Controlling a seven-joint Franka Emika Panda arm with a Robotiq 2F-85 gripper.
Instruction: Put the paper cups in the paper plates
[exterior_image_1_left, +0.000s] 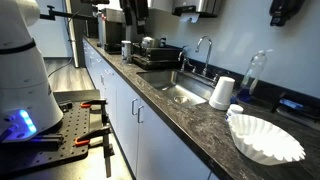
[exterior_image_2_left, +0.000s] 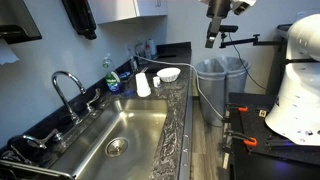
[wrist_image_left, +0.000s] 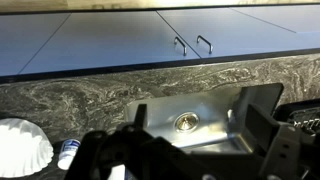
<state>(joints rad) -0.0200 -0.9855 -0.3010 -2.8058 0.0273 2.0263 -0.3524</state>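
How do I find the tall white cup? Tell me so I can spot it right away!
Look at the long dark stone counter and find the metal sink set in it. Right past the sink's end, before the frilly white paper bowl, stands the tall white cup. It is much taller than the little bottle beside it.

Dark stone table (exterior_image_1_left: 185, 125), sink (exterior_image_1_left: 180, 93) set in; tall white cup (exterior_image_1_left: 222, 92) stands just past the sink; small bottle (exterior_image_1_left: 235, 110) beside it; fluted bowl (exterior_image_1_left: 265, 138) near them.
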